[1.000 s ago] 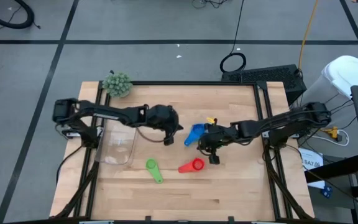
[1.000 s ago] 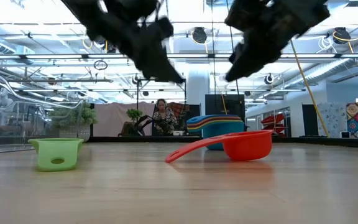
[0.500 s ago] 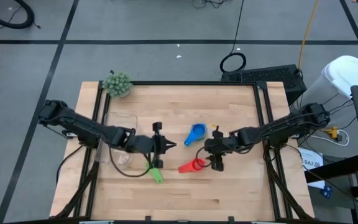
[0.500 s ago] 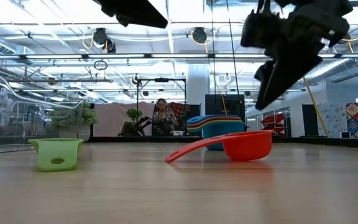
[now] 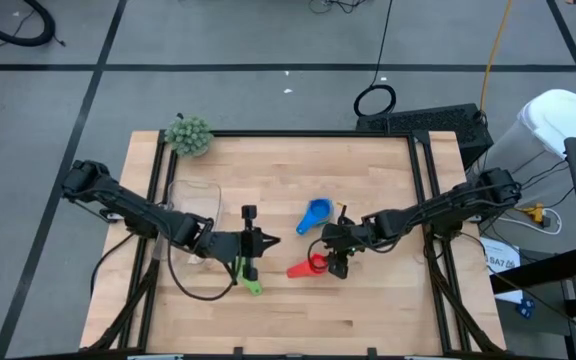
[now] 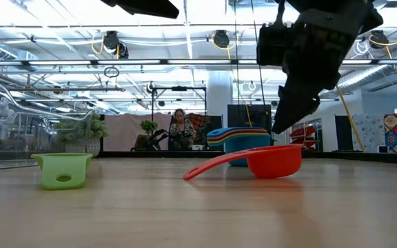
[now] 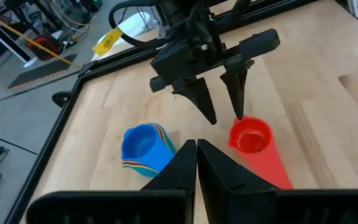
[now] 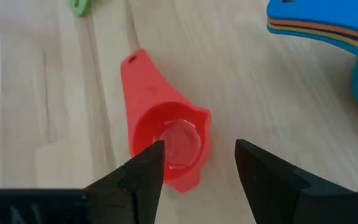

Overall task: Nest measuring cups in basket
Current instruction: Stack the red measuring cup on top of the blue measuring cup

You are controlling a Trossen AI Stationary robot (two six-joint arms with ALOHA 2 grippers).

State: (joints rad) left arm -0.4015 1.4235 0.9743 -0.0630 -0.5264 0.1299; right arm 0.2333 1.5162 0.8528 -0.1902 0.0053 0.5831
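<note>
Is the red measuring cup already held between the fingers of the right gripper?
No. The right gripper is open above the red cup, which lies on the table with neither finger touching it.

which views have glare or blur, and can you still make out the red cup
Low view: bright ceiling lights glare behind silhouetted arms, red cup sharp. Right wrist view: the right gripper is soft-edged up close, cup clear. High view: evenly lit, cup small.
</note>
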